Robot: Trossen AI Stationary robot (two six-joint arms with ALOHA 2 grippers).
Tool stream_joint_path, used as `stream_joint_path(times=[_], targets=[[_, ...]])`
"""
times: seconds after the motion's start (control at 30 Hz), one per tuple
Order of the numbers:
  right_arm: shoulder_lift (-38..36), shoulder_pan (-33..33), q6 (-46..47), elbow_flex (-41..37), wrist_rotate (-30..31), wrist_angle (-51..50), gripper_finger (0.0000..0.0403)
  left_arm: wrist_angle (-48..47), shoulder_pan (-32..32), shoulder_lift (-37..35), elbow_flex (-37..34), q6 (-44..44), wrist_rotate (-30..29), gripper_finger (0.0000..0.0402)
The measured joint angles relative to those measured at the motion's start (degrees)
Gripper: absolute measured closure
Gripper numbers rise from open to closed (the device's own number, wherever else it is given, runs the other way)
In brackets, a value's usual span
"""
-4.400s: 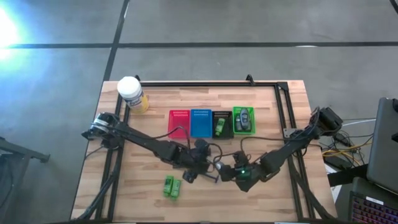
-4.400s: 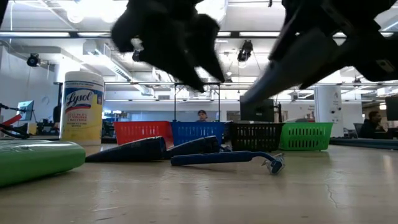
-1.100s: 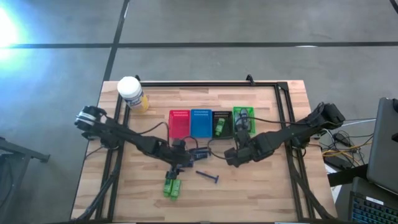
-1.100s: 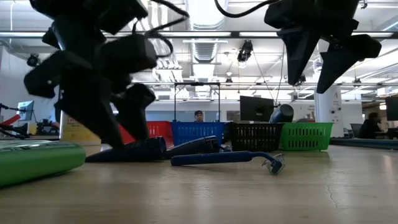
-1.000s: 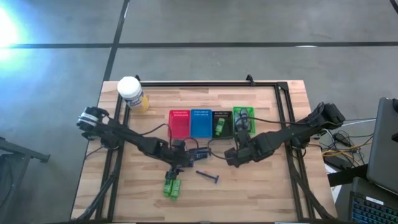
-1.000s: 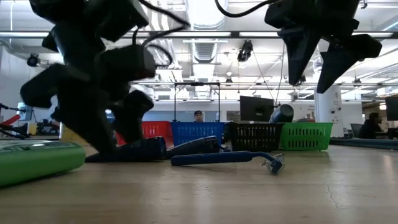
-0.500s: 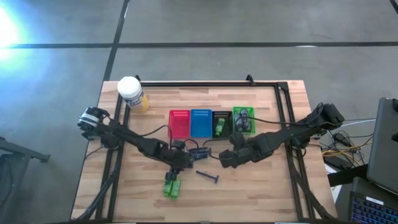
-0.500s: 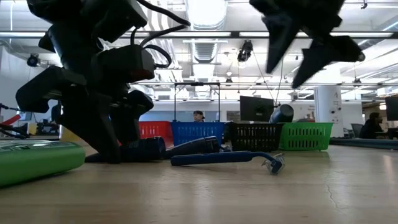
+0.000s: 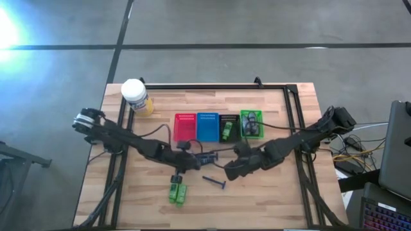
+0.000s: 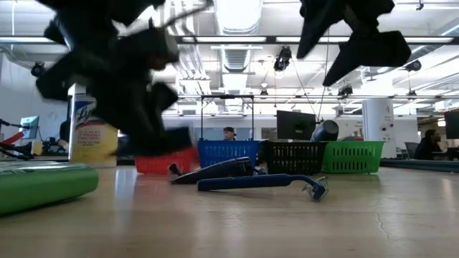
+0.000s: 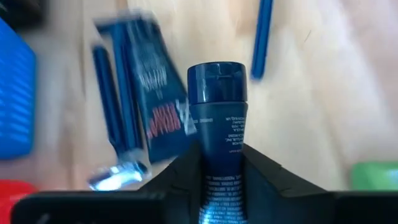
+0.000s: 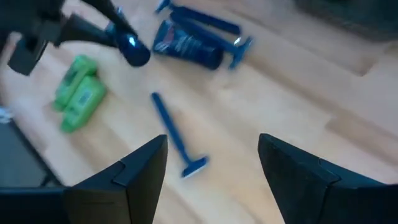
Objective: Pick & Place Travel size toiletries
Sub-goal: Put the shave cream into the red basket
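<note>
Dark-blue tube: the left gripper (image 11: 217,171) has its jaws closed on a small dark-blue tube (image 11: 217,118), cap pointing forward, lifted clear of the wooden table (image 9: 276,192) (the low view shows the arm off the surface, though blurred).
Grip reason: the tube is pinched across its body below the cap, which probably keeps it steady for carrying to a basket.
Left gripper place: in the high view it sits near the table's middle (image 9: 183,163), in front of the red basket (image 9: 184,126).
Right gripper: jaws apart and empty (image 12: 211,165), hanging above the lone blue razor (image 12: 177,135); likely lining up for that pick.
Remaining toiletries: another dark-blue tube (image 12: 186,45) with razors beside it lies in front of the blue basket (image 9: 207,126); two green packets (image 9: 178,192) lie side by side nearer the table's front edge.
Sorted so far: a green packet lies in the black basket (image 9: 228,128), dark items in the green basket (image 9: 252,124).
Bystander: the white-lidded yellow jar (image 9: 135,96) stands at the far left corner, well apart.
Progress: partway, I judge; several items are not yet binned.
</note>
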Motion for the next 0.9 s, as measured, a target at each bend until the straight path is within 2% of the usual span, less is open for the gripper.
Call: stream_joint_path(times=[0.17,0.3,0.43,0.7,0.8,0.9], targets=[[0.4,0.0,-1.5,0.0,-1.7,8.8,0.0150,-0.1,0.0,-6.2,0.0,0.0,-1.8,0.0316],[0.5,0.0,1.7,0.0,2.6,9.9,0.0139,0.0,0.4,-10.9,0.0,-1.7,-6.2,0.0317],[0.1,0.0,7.3,0.0,7.0,9.5,0.0130,-2.6,2.8,-14.7,0.1,-13.7,-11.4,0.0317],[-0.1,0.0,10.5,0.0,10.6,9.5,0.0115,-8.8,12.7,-19.8,-0.2,-44.1,-12.0,0.0317],[-0.1,0.0,10.5,0.0,11.9,9.5,0.0110,-9.1,18.2,-19.8,-0.3,-48.7,-11.9,0.0317],[-0.1,0.0,10.5,0.0,12.9,9.5,0.0105,-9.0,23.6,-18.5,-0.3,-49.6,-10.9,0.0317]])
